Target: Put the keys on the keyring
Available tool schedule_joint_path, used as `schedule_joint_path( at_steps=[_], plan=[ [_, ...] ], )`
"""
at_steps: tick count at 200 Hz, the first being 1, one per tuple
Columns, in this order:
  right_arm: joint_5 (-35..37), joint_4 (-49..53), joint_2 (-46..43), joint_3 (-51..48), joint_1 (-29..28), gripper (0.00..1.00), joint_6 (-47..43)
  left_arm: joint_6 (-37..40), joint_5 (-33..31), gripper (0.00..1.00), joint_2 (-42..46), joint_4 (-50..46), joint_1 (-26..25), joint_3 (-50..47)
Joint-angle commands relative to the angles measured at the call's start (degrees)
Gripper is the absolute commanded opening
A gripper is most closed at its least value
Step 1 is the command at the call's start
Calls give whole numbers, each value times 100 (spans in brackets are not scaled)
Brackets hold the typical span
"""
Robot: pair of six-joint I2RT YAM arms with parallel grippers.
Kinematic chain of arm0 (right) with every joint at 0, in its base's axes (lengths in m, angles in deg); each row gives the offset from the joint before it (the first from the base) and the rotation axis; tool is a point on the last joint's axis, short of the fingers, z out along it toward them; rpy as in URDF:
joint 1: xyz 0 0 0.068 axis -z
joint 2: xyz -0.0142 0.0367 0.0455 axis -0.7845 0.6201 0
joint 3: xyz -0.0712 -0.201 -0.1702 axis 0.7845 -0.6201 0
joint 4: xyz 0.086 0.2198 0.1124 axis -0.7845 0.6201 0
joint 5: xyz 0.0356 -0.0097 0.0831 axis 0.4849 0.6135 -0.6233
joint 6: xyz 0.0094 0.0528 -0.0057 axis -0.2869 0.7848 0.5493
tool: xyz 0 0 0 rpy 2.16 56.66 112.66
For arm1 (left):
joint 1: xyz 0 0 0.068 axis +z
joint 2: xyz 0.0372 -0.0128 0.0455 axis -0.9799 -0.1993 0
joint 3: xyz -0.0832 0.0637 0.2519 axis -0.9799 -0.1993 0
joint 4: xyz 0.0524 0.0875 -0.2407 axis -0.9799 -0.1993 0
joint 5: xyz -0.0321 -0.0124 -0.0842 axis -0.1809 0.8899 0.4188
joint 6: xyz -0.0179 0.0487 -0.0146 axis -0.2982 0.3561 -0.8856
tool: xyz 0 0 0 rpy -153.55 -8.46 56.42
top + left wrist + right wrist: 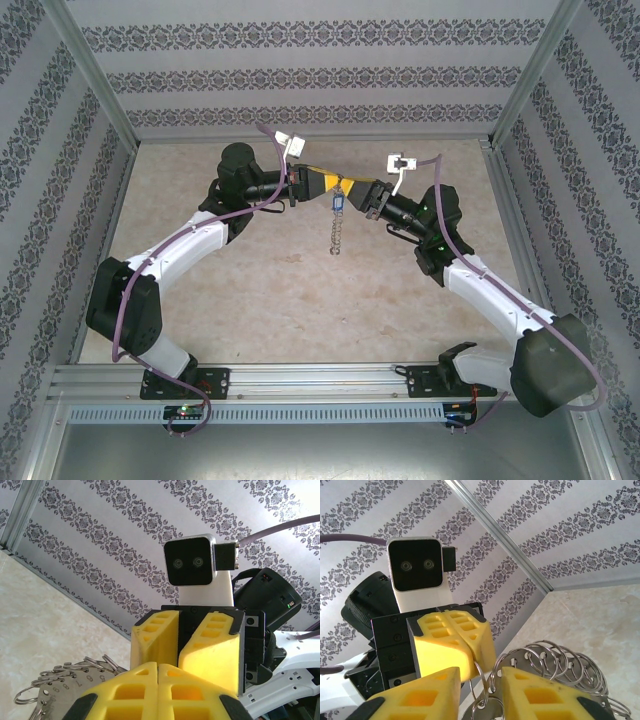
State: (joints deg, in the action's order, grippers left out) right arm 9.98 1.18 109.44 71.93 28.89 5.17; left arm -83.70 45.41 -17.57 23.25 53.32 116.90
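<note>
Above the beige tabletop (300,300), the left gripper (318,183) pinches shut on the keyring (336,235). The right gripper (362,192) straddles its rings, fingers slightly apart, grip unclear. The blue key (338,205) hangs between them.

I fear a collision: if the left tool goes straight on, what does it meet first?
The right tool, facing the left tool tip to tip. The key ring hangs between the two, so its metal may touch first; depth is unclear.
</note>
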Motion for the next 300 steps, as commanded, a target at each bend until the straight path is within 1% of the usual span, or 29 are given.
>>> schedule_joint_path(
  at_steps=[1,33,48,69,94,121,157,179,191,203,212,214,224,247,257,270,285,300],
  plan=[
    [-109,-353,57,181,-94,27,79,-42,-9,0,1,472,-90,86],
    [-136,-375,101,200,-128,25,93,-43,-18,0,-3,461,-99,90],
    [-152,-388,118,209,-138,23,93,-38,-19,0,-1,460,-92,90],
    [-154,-390,119,207,-138,15,83,-42,-19,0,-5,466,-94,94],
    [-165,-378,128,215,-132,0,69,-56,-26,0,-26,466,-105,99],
    [-210,-195,153,295,-71,0,20,74,-125,0,1,238,-100,141],
    [-529,155,330,458,230,0,-77,739,-363,34,242,-794,-6,299],
    [-961,342,524,653,452,0,-170,1068,-526,49,433,-1319,116,361],
    [-1171,558,590,778,514,0,-348,1180,-587,60,519,-1557,195,408],
    [-1345,811,656,896,566,0,-542,1370,-716,76,569,-1921,242,497],
    [-1478,893,709,983,607,0,-613,1554,-804,97,602,-2242,266,627],
    [-1507,911,712,1000,619,0,-625,1595,-815,99,603,-2323,266,655],
    [-1686,926,772,1080,666,0,-643,1809,-896,100,604,-2741,265,829],
    [-2004,1187,837,1339,725,0,-832,2122,-1304,100,450,-3940,267,1408],
    [-2161,1312,877,1464,747,0,-909,2242,-1437,100,367,-4274,278,1590],
    [-2345,1433,947,1634,767,0,-976,2248,-1587,100,366,-4194,298,1566],
    [-2589,1471,1067,1818,786,0,-991,2219,-1887,100,546,-3646,318,1248],
    [-2783,1505,1175,1980,792,0,-1045,2289,-2556,100,802,-3304,333,965]
  ],
)
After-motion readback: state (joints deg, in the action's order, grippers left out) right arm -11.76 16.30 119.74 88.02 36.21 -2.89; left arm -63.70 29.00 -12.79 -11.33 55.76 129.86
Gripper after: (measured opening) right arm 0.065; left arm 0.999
